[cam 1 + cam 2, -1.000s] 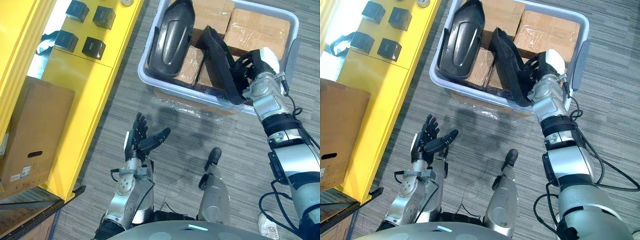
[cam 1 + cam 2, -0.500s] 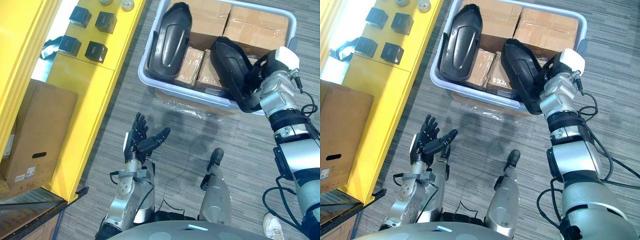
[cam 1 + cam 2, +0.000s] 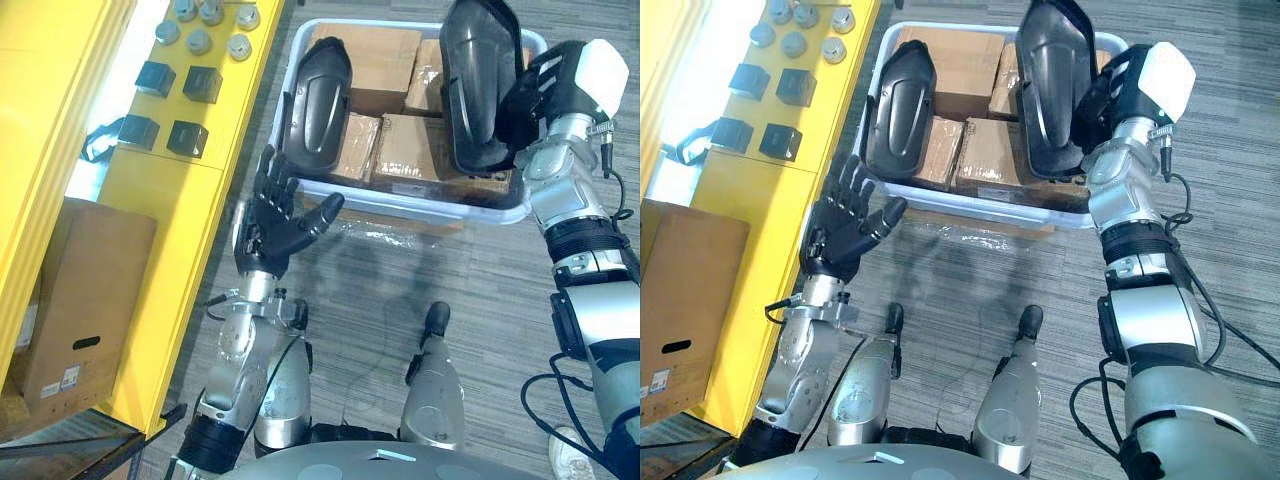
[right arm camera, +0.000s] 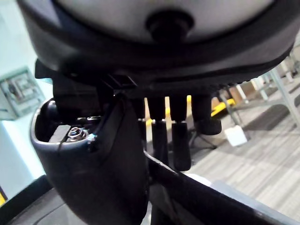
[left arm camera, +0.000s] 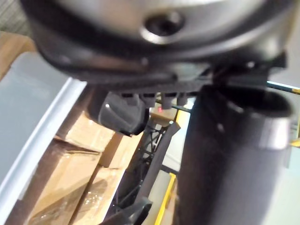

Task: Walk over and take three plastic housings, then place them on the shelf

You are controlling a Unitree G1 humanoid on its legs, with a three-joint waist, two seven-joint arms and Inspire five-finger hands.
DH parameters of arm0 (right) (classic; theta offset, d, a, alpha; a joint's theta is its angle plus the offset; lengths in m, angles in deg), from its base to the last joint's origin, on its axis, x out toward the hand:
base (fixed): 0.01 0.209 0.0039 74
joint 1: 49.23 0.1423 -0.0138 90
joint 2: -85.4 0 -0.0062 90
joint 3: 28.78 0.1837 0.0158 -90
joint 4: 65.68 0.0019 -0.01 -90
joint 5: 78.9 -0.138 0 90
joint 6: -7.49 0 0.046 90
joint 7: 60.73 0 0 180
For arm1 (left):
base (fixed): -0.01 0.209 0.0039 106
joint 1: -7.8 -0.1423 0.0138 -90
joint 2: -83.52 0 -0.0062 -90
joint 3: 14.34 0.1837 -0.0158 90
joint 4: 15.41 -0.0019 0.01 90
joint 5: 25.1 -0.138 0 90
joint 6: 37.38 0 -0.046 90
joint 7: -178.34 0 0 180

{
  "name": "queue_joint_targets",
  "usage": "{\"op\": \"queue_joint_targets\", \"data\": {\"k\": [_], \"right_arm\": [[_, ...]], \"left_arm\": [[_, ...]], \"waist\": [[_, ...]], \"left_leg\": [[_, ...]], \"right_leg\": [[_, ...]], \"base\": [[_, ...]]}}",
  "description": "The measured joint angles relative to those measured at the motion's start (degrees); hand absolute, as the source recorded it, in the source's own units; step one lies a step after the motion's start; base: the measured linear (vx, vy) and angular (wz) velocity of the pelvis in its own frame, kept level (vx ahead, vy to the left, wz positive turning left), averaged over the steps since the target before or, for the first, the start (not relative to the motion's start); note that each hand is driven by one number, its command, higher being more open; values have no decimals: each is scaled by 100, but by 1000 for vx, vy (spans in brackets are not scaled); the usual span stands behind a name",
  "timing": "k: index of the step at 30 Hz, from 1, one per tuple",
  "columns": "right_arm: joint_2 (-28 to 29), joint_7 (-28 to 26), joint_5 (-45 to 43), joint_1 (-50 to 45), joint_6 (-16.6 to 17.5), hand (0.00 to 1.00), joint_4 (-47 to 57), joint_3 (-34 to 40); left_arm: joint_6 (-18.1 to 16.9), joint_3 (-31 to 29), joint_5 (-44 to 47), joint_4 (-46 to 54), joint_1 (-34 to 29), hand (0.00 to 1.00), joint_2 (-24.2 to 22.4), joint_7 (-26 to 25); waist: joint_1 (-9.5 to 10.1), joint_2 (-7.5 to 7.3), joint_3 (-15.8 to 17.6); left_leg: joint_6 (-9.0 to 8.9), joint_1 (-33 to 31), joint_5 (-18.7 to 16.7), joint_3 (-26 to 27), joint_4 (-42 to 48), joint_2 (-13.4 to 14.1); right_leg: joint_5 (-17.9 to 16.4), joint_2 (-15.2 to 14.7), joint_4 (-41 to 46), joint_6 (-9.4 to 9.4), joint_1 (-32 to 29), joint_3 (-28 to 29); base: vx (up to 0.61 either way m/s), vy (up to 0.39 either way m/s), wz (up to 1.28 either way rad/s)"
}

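Taped cardboard boxes (image 3: 365,55) lie in a grey bin (image 3: 420,207).

- A glossy black housing (image 3: 475,85), long and rounded, is held upright, clasped by the curled fingers (image 3: 525,95) of the right hand (image 3: 560,90).
- A second housing (image 3: 318,95), alike, is laid lengthwise in the bin (image 3: 400,205), just beyond the spread fingers (image 3: 268,175) of the left hand (image 3: 270,225).

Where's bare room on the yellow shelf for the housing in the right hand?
The yellow shelf is bare between the black cubes and the cardboard box. Beyond the cubes it is crowded with silver round parts. Right hand holds the housing.
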Motion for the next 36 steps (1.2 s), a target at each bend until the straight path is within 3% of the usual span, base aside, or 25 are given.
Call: {"op": "queue_joint_targets", "data": {"k": [9, 17, 23, 35, 36], "right_arm": [[955, 7, 251, -1225, 310, 0, 1231, 195], [1596, -54, 667, -1768, 552, 0, 1889, -193], [1897, -59, 695, -1769, 706, 0, 1936, -611], [2257, -102, 698, -1854, 839, 0, 1877, -1062], [2296, -101, 698, -1898, 868, 0, 1877, -1084]], "left_arm": [[1134, -5, 161, 1, 394, 100, 99, -61], [1846, 203, 987, -835, 1088, 100, 82, -113], [2000, 496, 1002, -1154, 1450, 100, -25, -324], [1887, 534, 1367, -1300, 1692, 100, -66, -569], [1825, 552, 1430, -1300, 1714, 0, -66, -639]], "waist": [[-76, -126, -414], [-172, -469, -907], [-289, -582, -1050], [-276, -697, -1141], [-275, -714, -1158]], "left_leg": [[-39, 476, -31, 171, -272, 92], [-102, 728, -143, 377, -277, 208], [-101, 779, -152, 445, -278, 208], [-103, 776, -153, 446, -283, 202], [-104, 776, -154, 437, -283, 202]], "right_leg": [[4, 98, -198, -3, 335, 37], [17, 223, -349, -22, 499, 192], [26, 223, -353, -33, 496, 260], [61, 224, -454, -57, 537, 244], [61, 224, -455, -57, 547, 233]], "base": [[61, 9, -7], [12, -1, -14], [-9, 6, -6], [0, 1, 0], [0, 11, 7]]}}
